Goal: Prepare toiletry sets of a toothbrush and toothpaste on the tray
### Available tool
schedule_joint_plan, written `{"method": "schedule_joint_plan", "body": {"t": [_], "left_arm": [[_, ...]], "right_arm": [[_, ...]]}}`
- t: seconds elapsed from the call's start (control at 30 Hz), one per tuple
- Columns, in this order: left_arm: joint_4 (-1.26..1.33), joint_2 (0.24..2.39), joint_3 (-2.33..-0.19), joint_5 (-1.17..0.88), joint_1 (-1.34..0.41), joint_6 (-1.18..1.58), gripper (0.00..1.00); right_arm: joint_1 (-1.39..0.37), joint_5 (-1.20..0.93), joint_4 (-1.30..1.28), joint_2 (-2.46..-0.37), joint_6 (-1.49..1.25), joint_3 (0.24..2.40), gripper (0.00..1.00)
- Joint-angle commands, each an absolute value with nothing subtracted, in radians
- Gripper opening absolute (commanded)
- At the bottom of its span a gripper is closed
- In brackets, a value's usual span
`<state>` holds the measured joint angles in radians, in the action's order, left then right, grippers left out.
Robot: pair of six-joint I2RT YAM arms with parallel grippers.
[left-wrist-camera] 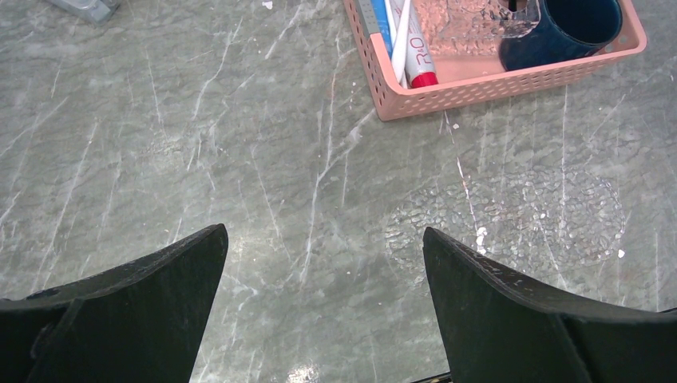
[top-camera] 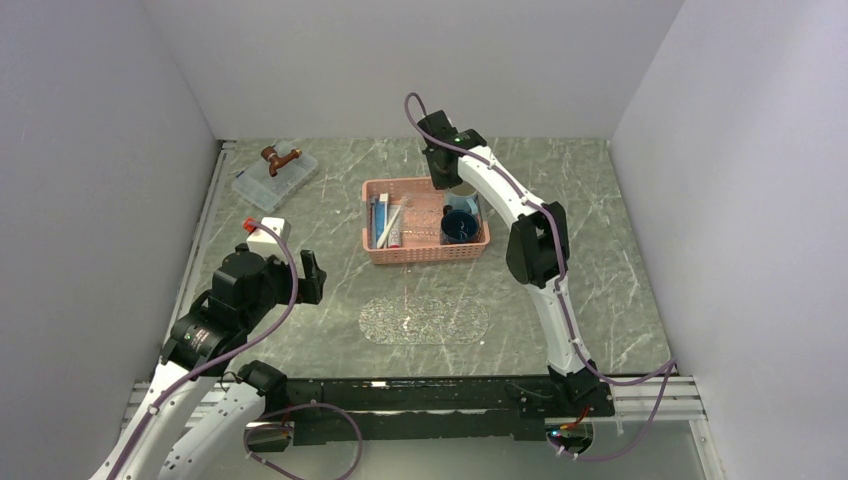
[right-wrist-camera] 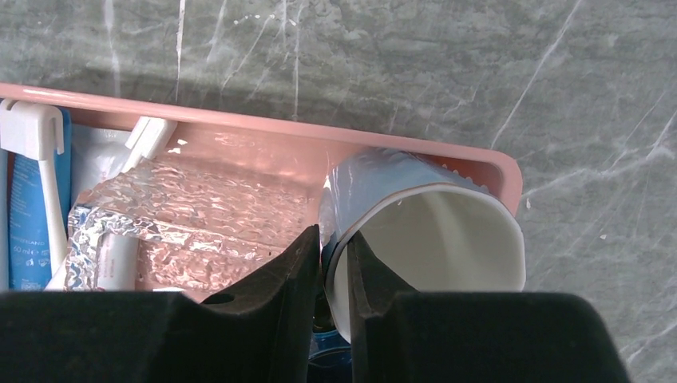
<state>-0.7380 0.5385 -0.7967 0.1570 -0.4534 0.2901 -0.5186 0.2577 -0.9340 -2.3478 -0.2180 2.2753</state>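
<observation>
At the left end of the pink basket (top-camera: 425,252) the toothbrushes (top-camera: 389,224) and toothpaste tubes (top-camera: 374,215) lie packed side by side. The tray (top-camera: 424,320) sits just in front of the basket with neither on it yet. Each brush is likely light, stiff and thin, best pinched across the middle of its handle. The tubes are probably soft and a little slick, so take them across the flat body, not the cap. The right gripper (right-wrist-camera: 331,243) is at the basket's right end, fingers nearly together on the wall of a pale cup (right-wrist-camera: 431,239), one inside the rim and one outside. The left gripper (left-wrist-camera: 325,233) hangs spread wide in front of and left of the basket. Crinkled foil (right-wrist-camera: 199,199) in the basket's middle covers part of the brushes. The tubes overlap too much to count surely, and the pale cup (top-camera: 460,226) is partly hidden by the arm.
</observation>
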Motion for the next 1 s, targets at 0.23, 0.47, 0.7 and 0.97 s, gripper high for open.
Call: {"method": "schedule_joint_plan", "body": {"t": [0.23,0.47,0.7,0.97], "left_arm": [[-0.713,0.544,-0.804,0.178,-0.455,0.277,0.99],[-0.714,0.549,-0.804,0.177,-0.455,0.276,0.99],[-0.713,0.549,-0.804,0.177,-0.456,0.276,0.99],[-0.713,0.548,-0.804,0.177,-0.455,0.276,1.0]], "right_arm": [[-0.518,0.294,-0.942,-2.376,-0.201,2.326,0.04],[-0.52,0.313,-0.935,-2.333,-0.2,2.329,0.0],[-0.532,0.37,-0.915,-2.245,-0.19,2.329,0.0],[-0.551,0.438,-0.901,-2.187,-0.151,2.337,0.0]]}}
